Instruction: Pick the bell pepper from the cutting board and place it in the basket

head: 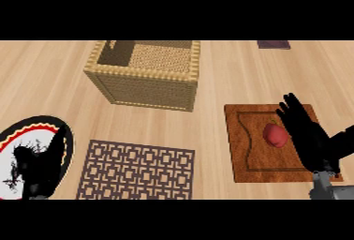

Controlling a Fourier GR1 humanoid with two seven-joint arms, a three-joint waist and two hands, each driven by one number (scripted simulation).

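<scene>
A red bell pepper (275,135) lies on the brown wooden cutting board (250,159) at the right of the head view. My right hand (306,129) hovers over the board's right side, just right of the pepper, fingers straight and pointing away from me; it is open and holds nothing. The woven wicker basket (147,89) stands at the upper middle, left of the board and farther away, its inside showing nothing. My left hand (40,164) shows as a dark shape at the lower left, over the plate; its fingers are hard to make out.
A round plate (27,133) with a red, black and white pattern sits at the left edge. A dark patterned mat (136,169) lies at the lower middle. A small dark object (274,44) sits at the top right.
</scene>
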